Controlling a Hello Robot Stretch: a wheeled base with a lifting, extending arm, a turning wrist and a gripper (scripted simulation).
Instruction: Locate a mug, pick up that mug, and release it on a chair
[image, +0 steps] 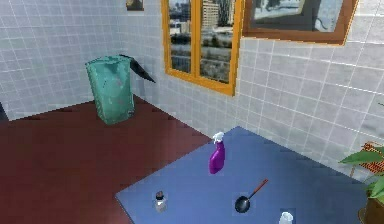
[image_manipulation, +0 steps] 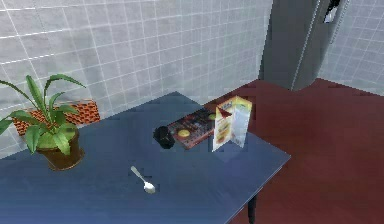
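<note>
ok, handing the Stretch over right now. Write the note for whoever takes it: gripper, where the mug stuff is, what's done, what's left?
Gripper: verify it on the rig yourself.
Things: on the blue table, arm side view, a small dark round thing, possibly the mug, sits by a tray and a folded card. The forward view has a pale cup-like thing at the bottom edge, too small to name.
Done: the robot is at the table.
Left: confirm the mug, pick it up, find a chair, release it there.

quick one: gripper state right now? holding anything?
Gripper: state cannot be told from these pictures.
</note>
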